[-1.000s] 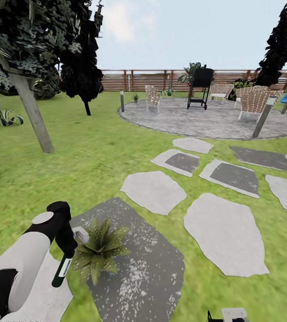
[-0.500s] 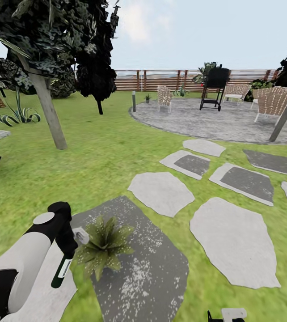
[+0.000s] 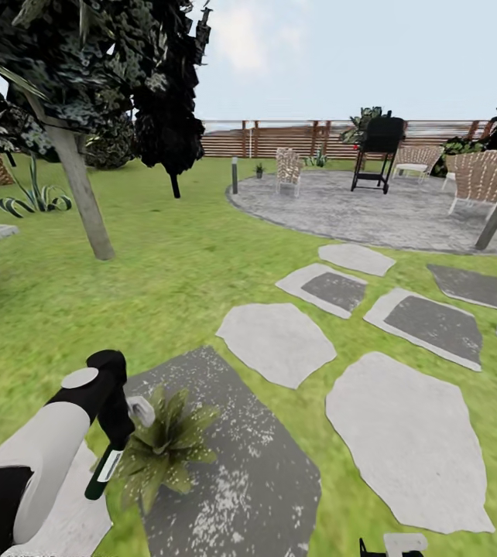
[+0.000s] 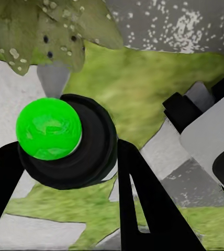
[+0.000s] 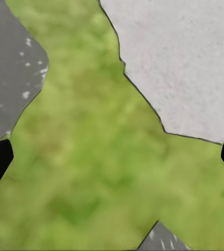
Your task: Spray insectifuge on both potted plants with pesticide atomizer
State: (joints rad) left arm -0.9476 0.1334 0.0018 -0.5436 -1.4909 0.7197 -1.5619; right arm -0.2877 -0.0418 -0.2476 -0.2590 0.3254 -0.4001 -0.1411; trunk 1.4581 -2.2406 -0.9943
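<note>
Lawn (image 3: 163,278) with stepping stones | left gripper (image 3: 117,433) clamped on pesticide atomizer (image 3: 103,473), lower left of head frame | potted plant (image 3: 159,447) touching nozzle, on dark stone (image 3: 241,464) | right gripper (image 5: 112,157) fingers spread, nothing held, above grass.

Open lawn ahead, one plant close at my left

My left gripper (image 3: 117,452) held the pesticide atomizer (image 3: 103,473) just beside the potted plant (image 3: 159,449), whose leaves crowded that side. Beyond it the dark stepping stone (image 3: 241,472) and the pale stones lay flat and low. A tree trunk (image 3: 82,193) stood well off to the left. Under my right gripper (image 5: 112,157), fingers spread wide, lay grass.
</note>
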